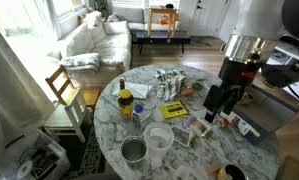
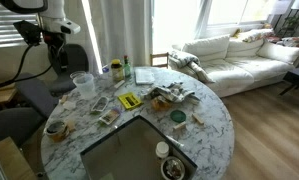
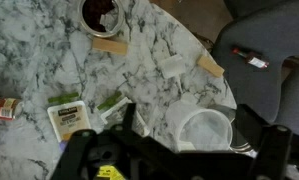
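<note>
Sofa (image 1: 94,40) far left by window, then wooden chair (image 1: 64,88), then cluttered round marble table (image 1: 184,152). Gripper (image 1: 217,102) hovers over table's rt edge, jaws spread wide; clear tub (image 3: 204,128) sits on marble just below.

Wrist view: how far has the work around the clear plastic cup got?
Done: nothing visibly; the marble table is crowded with packets and containers. In hand: the hand hangs open and empty above the table edge, and the wrist view shows the clear plastic cup roughly under it, untouched. Left: probably everything, meaning lowering, closing on the cup and moving it.
</note>
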You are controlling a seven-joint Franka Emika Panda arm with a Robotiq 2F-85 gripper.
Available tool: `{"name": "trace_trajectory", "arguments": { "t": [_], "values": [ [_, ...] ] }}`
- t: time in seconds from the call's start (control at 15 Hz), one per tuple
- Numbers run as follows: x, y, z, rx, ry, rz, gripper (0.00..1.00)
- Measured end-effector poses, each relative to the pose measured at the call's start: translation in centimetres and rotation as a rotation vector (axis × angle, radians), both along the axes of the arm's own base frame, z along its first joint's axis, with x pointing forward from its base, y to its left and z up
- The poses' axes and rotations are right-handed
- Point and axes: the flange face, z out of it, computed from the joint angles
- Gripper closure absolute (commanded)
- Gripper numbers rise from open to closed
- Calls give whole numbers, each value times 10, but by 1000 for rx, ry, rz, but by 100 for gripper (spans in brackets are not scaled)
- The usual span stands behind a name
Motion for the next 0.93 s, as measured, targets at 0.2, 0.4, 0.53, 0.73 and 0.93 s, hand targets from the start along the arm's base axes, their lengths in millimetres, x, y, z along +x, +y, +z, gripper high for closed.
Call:
{"name": "trace_trajectory", "arguments": {
  "t": [0.2, 0.4, 0.53, 0.73, 0.93],
  "values": [
    [0, 0, 0, 0, 0, 0, 0],
    [0, 0, 0, 0, 0, 0, 0],
    [0, 0, 0, 0, 0, 0, 0],
    [1, -2, -1, 2, 2, -4, 0],
    [12, -34, -14, 12, 33, -77, 0]
  ]
}}
